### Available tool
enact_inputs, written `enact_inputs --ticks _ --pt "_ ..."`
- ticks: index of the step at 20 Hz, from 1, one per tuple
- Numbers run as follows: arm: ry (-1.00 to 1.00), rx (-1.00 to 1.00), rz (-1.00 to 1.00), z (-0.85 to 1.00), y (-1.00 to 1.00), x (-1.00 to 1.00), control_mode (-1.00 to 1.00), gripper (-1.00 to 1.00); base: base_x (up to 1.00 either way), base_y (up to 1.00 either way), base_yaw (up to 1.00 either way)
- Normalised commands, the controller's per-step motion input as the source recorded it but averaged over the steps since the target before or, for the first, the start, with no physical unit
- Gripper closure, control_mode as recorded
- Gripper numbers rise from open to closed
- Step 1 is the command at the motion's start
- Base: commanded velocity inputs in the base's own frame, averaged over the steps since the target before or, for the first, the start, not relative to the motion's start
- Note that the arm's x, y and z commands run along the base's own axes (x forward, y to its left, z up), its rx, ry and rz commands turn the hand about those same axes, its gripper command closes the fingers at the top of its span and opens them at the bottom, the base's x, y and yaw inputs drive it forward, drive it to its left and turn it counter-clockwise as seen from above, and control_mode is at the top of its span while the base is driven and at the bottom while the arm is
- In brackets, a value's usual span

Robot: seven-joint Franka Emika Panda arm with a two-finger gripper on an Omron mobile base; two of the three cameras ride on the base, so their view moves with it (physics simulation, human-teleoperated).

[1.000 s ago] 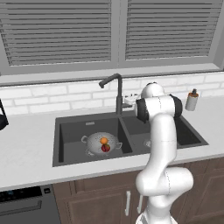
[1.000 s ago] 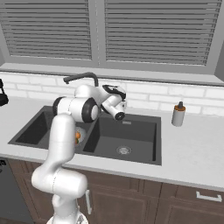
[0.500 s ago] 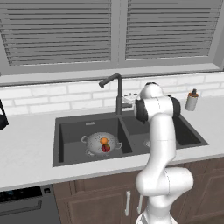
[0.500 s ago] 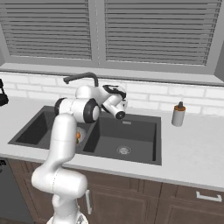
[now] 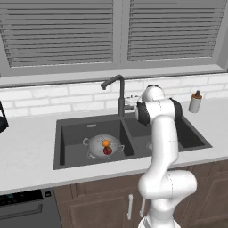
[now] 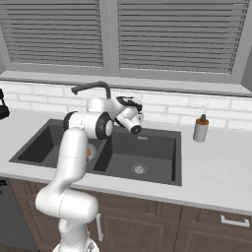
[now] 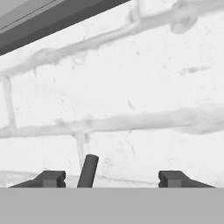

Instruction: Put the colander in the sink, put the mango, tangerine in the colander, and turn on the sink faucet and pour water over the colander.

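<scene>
Gripper (image 7: 112, 179) fingertips are held apart at the sink faucet (image 5: 116, 91) side lever (image 7: 89, 170), whose dark rod rises between them, nearer 1 tip, while the colander (image 5: 103, 146) with both fruits is seated in the sink (image 5: 71, 133).

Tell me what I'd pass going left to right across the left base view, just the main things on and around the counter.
colander holding the tangerine and mango in the sink's left basin → sink faucet → robot arm → soap dispenser
</scene>
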Motion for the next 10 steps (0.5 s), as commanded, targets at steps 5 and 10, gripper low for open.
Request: enact_inputs --ticks 5,10 --pt "0.0 0.0 -0.08 -0.22 -0.31 0.16 -1.0 1.0 0.0 0.0 0.0" --pt "0.0 0.0 -0.13 -0.15 -0.5 0.29 -1.0 1.0 0.0 0.0 0.0"
